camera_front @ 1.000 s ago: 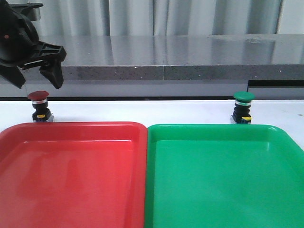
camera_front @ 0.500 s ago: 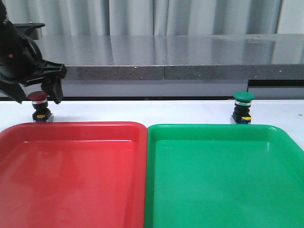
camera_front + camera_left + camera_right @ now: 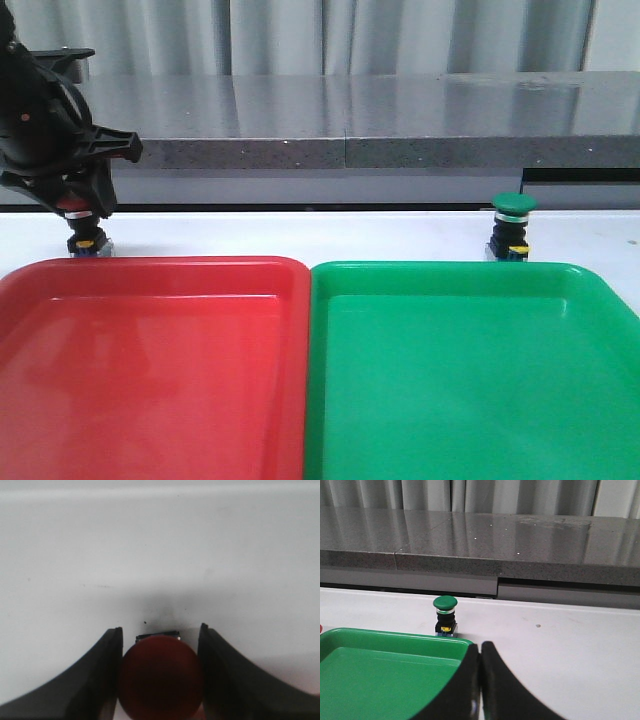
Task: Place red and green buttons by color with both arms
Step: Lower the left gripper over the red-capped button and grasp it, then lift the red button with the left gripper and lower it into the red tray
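Observation:
The red button [image 3: 83,238] stands on the white table behind the far left corner of the red tray [image 3: 160,266]. My left gripper [image 3: 80,205] is down over it, and its cap is mostly hidden in the front view. In the left wrist view the dark red cap [image 3: 160,677] sits between the two fingers of the left gripper [image 3: 160,628], which touch it on both sides. The green button [image 3: 513,228] stands upright behind the green tray [image 3: 450,270]; it also shows in the right wrist view [image 3: 445,615]. My right gripper [image 3: 480,644] is shut and empty, near the green tray's corner [image 3: 455,642].
The two trays lie side by side and fill the near part of the table. A grey stone counter [image 3: 380,120] runs along the back behind the white table strip [image 3: 300,232].
My left gripper has come down from above the red button and its fingers have closed from wide open onto the cap. The green button has not moved.

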